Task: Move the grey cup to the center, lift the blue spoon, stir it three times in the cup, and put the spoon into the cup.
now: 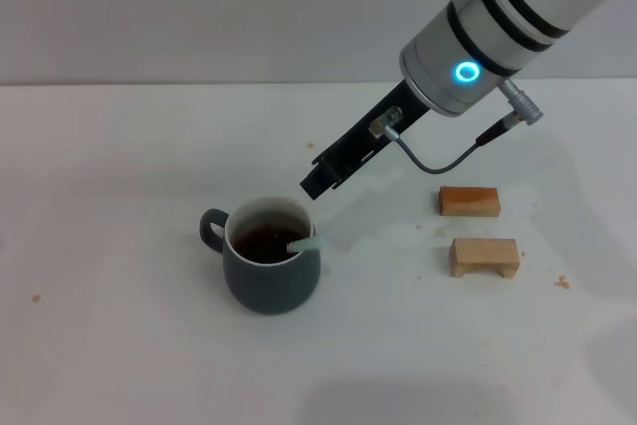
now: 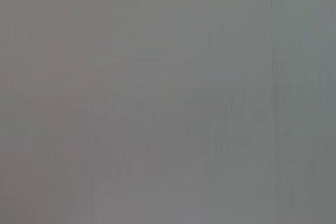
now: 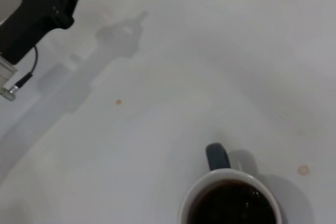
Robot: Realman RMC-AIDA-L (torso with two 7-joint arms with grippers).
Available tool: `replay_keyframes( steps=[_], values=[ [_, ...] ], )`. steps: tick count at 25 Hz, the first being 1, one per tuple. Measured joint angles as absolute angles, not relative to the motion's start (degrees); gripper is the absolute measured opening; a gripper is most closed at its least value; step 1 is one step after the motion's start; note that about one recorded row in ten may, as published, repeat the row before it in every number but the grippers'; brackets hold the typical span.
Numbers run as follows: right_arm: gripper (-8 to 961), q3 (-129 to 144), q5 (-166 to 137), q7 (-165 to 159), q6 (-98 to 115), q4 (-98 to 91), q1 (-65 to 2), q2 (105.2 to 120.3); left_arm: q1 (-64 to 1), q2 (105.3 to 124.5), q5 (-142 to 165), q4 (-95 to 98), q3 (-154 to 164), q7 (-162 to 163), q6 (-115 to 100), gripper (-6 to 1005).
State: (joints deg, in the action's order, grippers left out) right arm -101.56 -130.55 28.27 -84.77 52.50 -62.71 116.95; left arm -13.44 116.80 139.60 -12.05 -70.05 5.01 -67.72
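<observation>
blue spoon (image 1: 302, 243) in grey cup (image 1: 271, 271), bowl submerged | right gripper (image 1: 317, 182) jaws unclear | left unseen in head view

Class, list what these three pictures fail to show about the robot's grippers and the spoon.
- Right gripper: head view, fingers end-on, open or shut unclear.
- Left gripper: absent from head view; left wrist view is blank grey.
- Pale-blue-handled spoon: bowl hidden inside the dark grey ceramic cup; right wrist view's edge cuts the cup.
</observation>
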Motion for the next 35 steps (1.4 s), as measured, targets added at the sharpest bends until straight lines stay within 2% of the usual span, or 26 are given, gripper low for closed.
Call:
replay_keyframes(
  steps=[4, 20, 35],
  values=[
    [7, -101.7, -130.9, 28.3, -85.0, 52.4, -62.3, 116.67, -13.7, 116.80, 139.6, -12.0, -70.5, 5.0, -67.7, 1],
    [9, -101.6, -131.9, 29.1, -84.2, 52.3, -62.0, 116.58, -14.3, 116.90, 139.9, -11.9, -70.7, 5.0, -67.3, 1],
    [15, -98.8, -131.5, 31.3, -80.8, 52.4, -61.8, 117.75, -14.4, 116.74, 139.7, -11.8, -70.7, 5.0, -67.1, 0]
  ],
)
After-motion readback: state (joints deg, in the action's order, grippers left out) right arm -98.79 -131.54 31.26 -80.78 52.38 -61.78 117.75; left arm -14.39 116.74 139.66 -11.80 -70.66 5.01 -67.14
